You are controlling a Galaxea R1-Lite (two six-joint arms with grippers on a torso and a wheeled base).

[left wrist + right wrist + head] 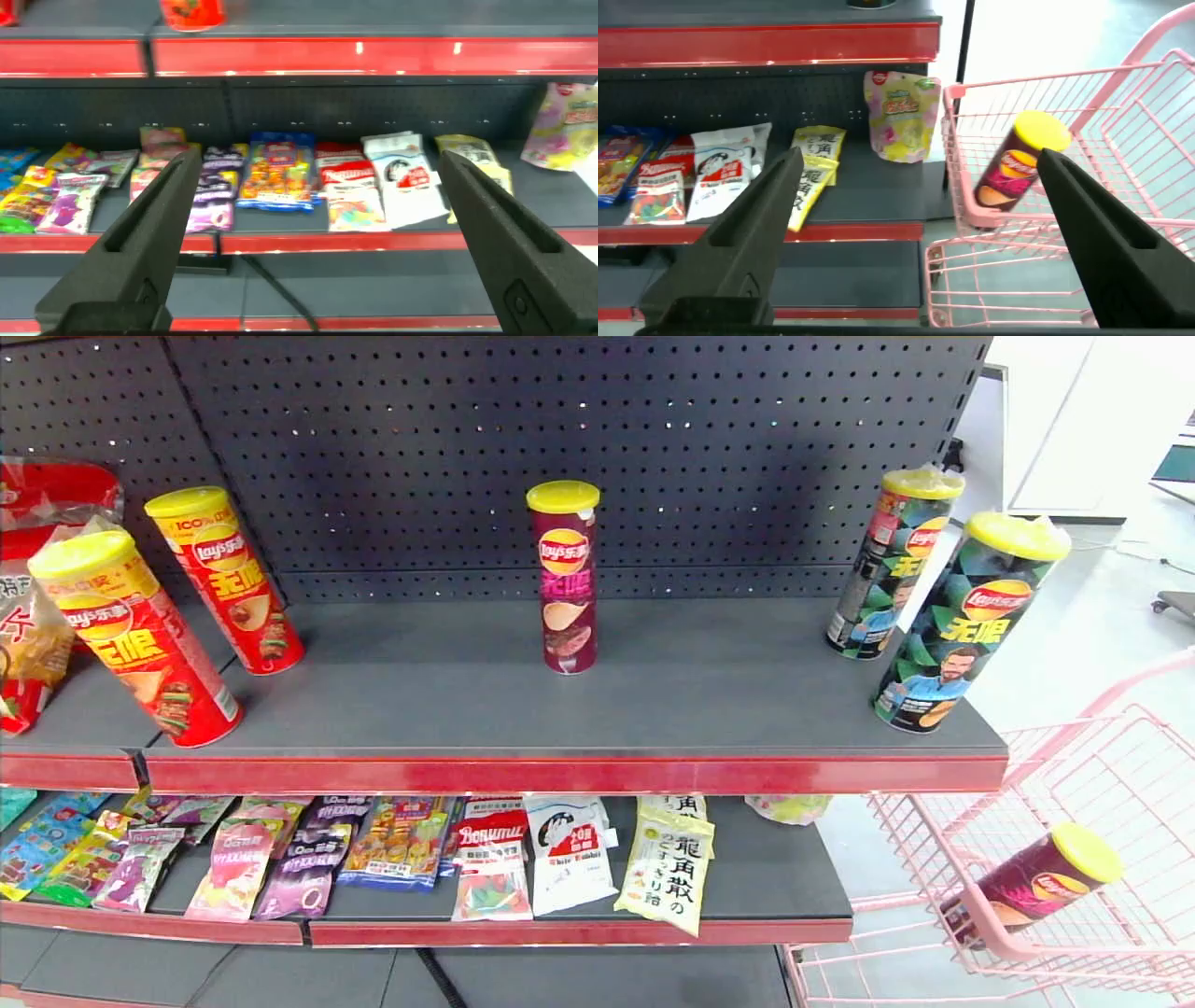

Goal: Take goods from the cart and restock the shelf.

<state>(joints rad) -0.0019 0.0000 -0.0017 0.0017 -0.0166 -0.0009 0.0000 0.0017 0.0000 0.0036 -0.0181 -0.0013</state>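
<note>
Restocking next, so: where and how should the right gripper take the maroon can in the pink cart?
Grip the maroon can mid-body, fingers across its round width, coming down through the cart's open top: it leans tilted, yellow lid up, with wire walls around it.

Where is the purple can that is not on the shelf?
In the head view, the purple can lies tilted in the pink cart, right of the shelf.
</note>
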